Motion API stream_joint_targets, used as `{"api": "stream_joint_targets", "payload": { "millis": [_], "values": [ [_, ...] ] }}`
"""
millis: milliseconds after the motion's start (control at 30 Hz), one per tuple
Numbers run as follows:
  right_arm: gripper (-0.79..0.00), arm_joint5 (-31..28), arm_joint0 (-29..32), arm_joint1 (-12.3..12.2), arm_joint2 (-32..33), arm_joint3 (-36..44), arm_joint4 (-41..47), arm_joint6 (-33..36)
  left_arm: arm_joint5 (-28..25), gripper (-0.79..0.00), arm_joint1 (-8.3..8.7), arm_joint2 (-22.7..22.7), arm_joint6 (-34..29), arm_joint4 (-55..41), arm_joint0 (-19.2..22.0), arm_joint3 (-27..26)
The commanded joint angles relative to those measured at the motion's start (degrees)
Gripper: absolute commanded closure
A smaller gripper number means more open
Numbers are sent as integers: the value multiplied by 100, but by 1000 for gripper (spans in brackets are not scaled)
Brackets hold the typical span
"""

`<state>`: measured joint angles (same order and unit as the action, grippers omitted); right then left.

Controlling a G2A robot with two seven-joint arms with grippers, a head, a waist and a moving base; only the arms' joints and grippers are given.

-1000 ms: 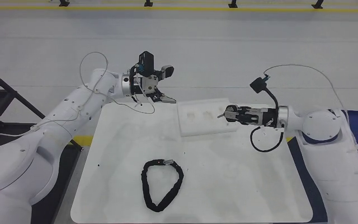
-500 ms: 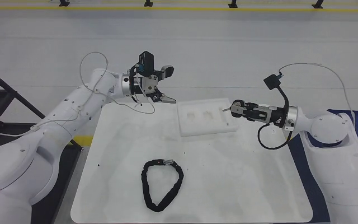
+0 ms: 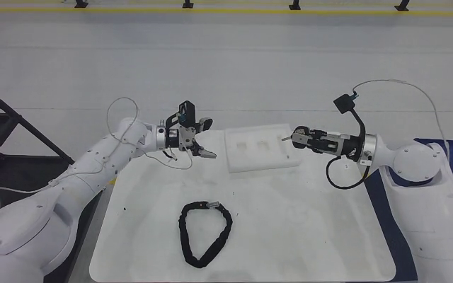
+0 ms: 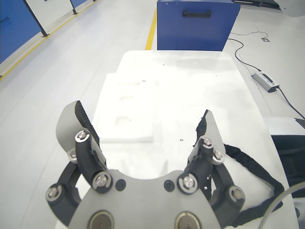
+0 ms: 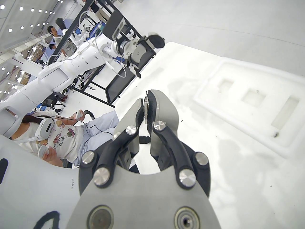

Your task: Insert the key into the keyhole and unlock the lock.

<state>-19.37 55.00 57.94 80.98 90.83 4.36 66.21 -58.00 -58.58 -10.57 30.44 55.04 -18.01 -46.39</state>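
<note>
While the right gripper [image 3: 294, 136] hung over the right end of the foam tray [image 3: 263, 163] in the upper middle of the top view, its fingers were clenched on the key [image 3: 286, 138], and a small pale tip poked out toward the tray's centre. In the right wrist view, the key's [image 5: 144, 107] round metal head sat pinched between the black pads [image 5: 150, 113] of that gripper [image 5: 145, 97].

The tray [image 5: 202, 96] had three rectangular recesses in a row. The recess nearest the right gripper held a small dark speck at its edge, and the other two showed bare white foam.

The lock [image 3: 205, 233], a black sleeved chain, lay in a closed loop on the white table [image 3: 304, 226] at the lower left of centre, its metal end at the top of the loop, well apart from both grippers.

The left gripper [image 3: 207, 139] was over the table's upper left corner, just left of the tray, with its fingers released and spread wide. In the left wrist view, the tray [image 4: 124, 134] lay beyond that gripper [image 4: 143, 113], and the lock's [image 4: 250, 165] black sleeve curved past one finger.
</note>
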Motion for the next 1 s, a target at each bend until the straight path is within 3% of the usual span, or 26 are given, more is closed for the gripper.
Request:
{"api": "stream_joint_targets", "payload": {
  "millis": [0,500,967],
  "values": [
    [0,0,0,0,0,0,0,0,0,-785,84,2,8,283,-104,-102],
    [0,0,0,0,0,0,0,0,0,-785,537,83,650,1976,-721,-1069],
    [0,0,0,0,0,0,0,0,0,-785,554,83,645,2136,-744,-1146]
  ]
}}
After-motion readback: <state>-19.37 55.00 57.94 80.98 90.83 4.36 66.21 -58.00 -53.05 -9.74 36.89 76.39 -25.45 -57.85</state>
